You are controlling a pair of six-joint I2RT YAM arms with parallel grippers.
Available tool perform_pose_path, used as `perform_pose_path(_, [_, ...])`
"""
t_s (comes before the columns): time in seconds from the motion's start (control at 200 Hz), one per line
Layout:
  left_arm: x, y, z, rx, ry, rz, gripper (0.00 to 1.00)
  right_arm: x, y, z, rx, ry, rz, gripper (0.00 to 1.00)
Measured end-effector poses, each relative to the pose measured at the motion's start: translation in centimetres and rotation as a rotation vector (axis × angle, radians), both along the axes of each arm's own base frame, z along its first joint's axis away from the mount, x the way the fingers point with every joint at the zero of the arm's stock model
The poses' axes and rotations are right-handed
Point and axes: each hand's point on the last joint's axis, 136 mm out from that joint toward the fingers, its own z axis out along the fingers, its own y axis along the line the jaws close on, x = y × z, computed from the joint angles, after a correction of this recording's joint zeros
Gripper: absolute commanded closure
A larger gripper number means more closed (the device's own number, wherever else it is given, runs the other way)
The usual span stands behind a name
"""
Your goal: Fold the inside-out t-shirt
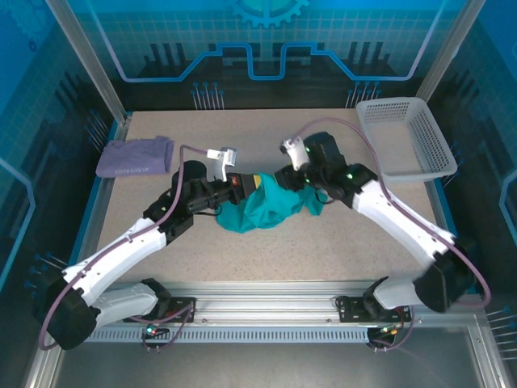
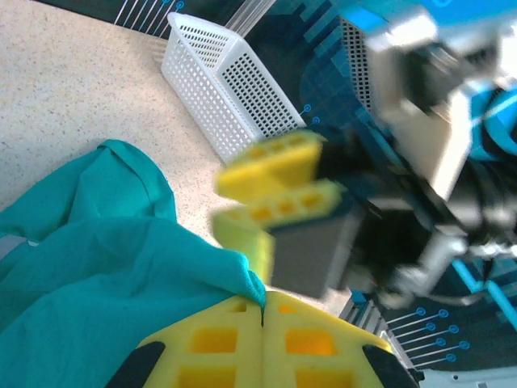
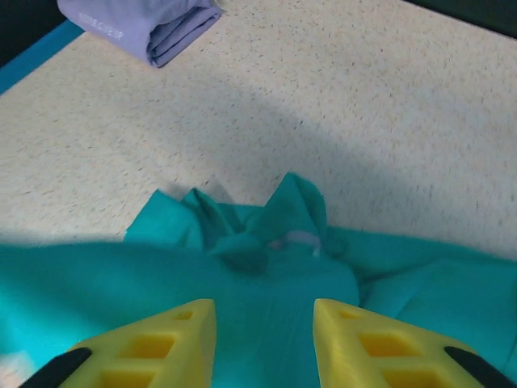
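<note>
The bench lay bare along its near edge and to both sides of the work. The shirt was bunched in a heap at mid-bench, clear of all four edges. One hem corner stood up at its far side in the right wrist view. The basket sat at the far right corner, well apart from the shirt. A folded lavender garment lay against the far left edge, also well apart.

The left gripper was at the shirt's far left side, jaws closed on a fold of the cloth. The right gripper was over the shirt's far right side, jaws parted, with cloth beneath the gap. A pale label showed among the folds.
</note>
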Motion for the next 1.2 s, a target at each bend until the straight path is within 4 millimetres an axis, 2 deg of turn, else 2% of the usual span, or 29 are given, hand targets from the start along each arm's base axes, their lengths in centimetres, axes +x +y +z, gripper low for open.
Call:
perform_pose_path(0.08, [0.1, -0.2, -0.3, -0.008, 0.028, 0.004, 1.00, -3.0, -0.4, 0.9, 0.056, -0.024, 0.028, 0.51])
perform_pose_path(0.16, [0.2, -0.5, -0.8, -0.011, 0.054, 0.005, 1.00, -5.2, 0.3, 1.5, 0.110, -0.053, 0.072, 0.48])
perform_pose_path(0.23, [0.3, -0.7, -1.1, -0.014, 0.073, 0.006, 1.00, -6.6, 1.6, 1.1, 0.150, -0.050, 0.114, 0.45])
perform_pose_path(0.285, [0.3, -0.7, -1.2, -0.016, 0.079, 0.006, 1.00, -7.2, 2.7, 0.0, 0.167, -0.026, 0.134, 0.44])
perform_pose_path(0.36, [0.3, -0.8, -1.2, -0.018, 0.080, 0.006, 1.00, -7.2, 4.1, -1.8, 0.167, 0.011, 0.138, 0.41])
perform_pose_path(0.445, [0.3, -0.7, -1.1, -0.017, 0.078, 0.012, 1.00, -6.2, 4.9, -3.9, 0.157, 0.051, 0.084, 0.39])
perform_pose_path(0.605, [0.3, -0.5, -0.8, -0.020, 0.070, 0.018, 1.00, -3.5, 4.9, -5.3, 0.160, 0.044, -0.052, 0.40])
perform_pose_path(0.705, [0.2, -0.3, -0.5, -0.023, 0.063, 0.026, 1.00, -2.2, 4.4, -6.1, 0.150, 0.036, -0.126, 0.49])
perform_pose_path(0.82, [0.0, 0.1, 0.2, -0.028, 0.046, 0.044, 1.00, -0.9, 3.2, -6.3, 0.140, 0.028, -0.184, 0.76])
perform_pose_path(0.895, [0.0, 0.5, 0.5, -0.029, 0.039, 0.060, 1.00, 0.0, 2.4, -6.2, 0.157, 0.022, -0.202, 0.87])
perform_pose_path(1.03, [0.6, 1.7, 0.3, -0.016, 0.047, 0.108, 1.00, -0.1, 1.8, -6.4, 0.199, 0.054, -0.112, 0.91])
perform_pose_path(1.2, [2.7, 4.8, -0.8, 0.011, 0.084, 0.232, 1.00, -1.1, 2.5, -4.1, 0.297, 0.087, 0.096, 0.99])
